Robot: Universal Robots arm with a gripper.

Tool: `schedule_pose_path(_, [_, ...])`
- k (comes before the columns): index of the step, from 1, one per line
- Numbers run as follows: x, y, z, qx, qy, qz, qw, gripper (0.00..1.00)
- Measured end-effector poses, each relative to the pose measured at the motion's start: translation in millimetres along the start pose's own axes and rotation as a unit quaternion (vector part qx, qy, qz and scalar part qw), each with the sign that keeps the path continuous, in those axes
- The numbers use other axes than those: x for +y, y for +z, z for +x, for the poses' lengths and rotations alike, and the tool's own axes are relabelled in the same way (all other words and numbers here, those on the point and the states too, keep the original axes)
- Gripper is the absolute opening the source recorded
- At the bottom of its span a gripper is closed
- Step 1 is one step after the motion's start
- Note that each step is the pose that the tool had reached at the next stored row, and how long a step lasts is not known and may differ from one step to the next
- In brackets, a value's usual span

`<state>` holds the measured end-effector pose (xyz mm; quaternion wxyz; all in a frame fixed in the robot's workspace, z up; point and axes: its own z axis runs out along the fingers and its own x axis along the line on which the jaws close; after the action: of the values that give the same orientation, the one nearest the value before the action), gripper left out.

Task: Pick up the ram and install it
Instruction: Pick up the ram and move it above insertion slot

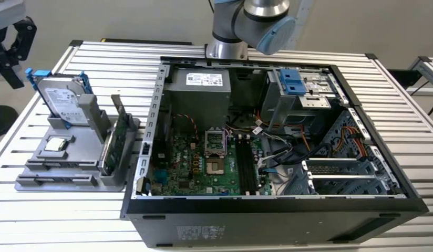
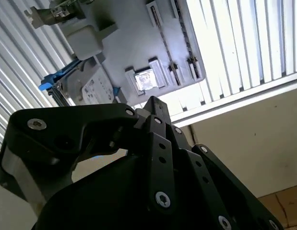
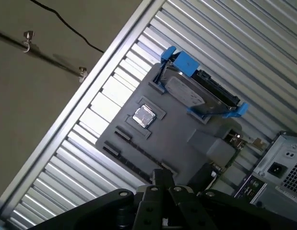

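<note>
My gripper (image 1: 9, 50) hangs high at the exterior view's far left, above and beyond the grey parts holder (image 1: 41, 157). In both wrist views its black fingers (image 2: 154, 106) (image 3: 160, 178) meet at a point with nothing between them, so it is shut and empty. A long thin dark strip (image 2: 163, 36) (image 3: 131, 163) set on edge in the holder's slot, beside a square silver chip (image 3: 143, 116), looks like the ram. The open computer case (image 1: 357, 105) lies on the table, with the motherboard's long black slots (image 1: 245, 167) exposed.
The holder also carries an upright silver hard drive with blue rails (image 1: 61, 97) and an upright green card (image 1: 113, 144). Inside the case are a power supply (image 1: 199, 94), a drive cage (image 1: 300, 89) and loose cables (image 1: 279, 142). The ribbed metal table (image 1: 48, 220) extends around both.
</note>
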<state>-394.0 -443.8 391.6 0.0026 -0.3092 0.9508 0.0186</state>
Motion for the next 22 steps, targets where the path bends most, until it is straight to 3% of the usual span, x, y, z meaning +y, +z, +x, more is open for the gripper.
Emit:
schedule_pose_path(6, [0.0,0.0,0.0,0.0006,-0.018,-0.0003,0.9998,0.00])
schedule_pose_path(15, [0.0,0.2,0.0,0.0008,-0.024,-0.0004,0.9997,0.00])
schedule_pose_path(22, [0.0,0.8,0.0,0.0018,-0.054,-0.0008,0.9986,0.00])
